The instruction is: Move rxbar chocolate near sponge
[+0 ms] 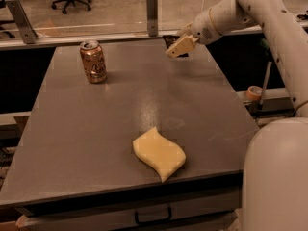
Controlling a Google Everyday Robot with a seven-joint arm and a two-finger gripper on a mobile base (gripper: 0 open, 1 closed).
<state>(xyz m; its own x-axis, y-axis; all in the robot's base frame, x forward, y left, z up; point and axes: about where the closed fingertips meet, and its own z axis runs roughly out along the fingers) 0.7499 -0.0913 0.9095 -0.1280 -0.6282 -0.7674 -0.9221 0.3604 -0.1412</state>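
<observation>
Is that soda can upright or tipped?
Upright: copper-brown soda can stands on its base. The tool hangs above the grey table, far right.

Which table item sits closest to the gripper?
The soda can, leaving aside the black rxbar chocolate, which overlaps with the gripper in view, hiding any contact or gap; the sponge lies farther off.

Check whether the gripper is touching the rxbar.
Cannot tell. In the camera view the gripper overlaps the rxbar at the far edge of the table, hiding any contact or gap.
</observation>
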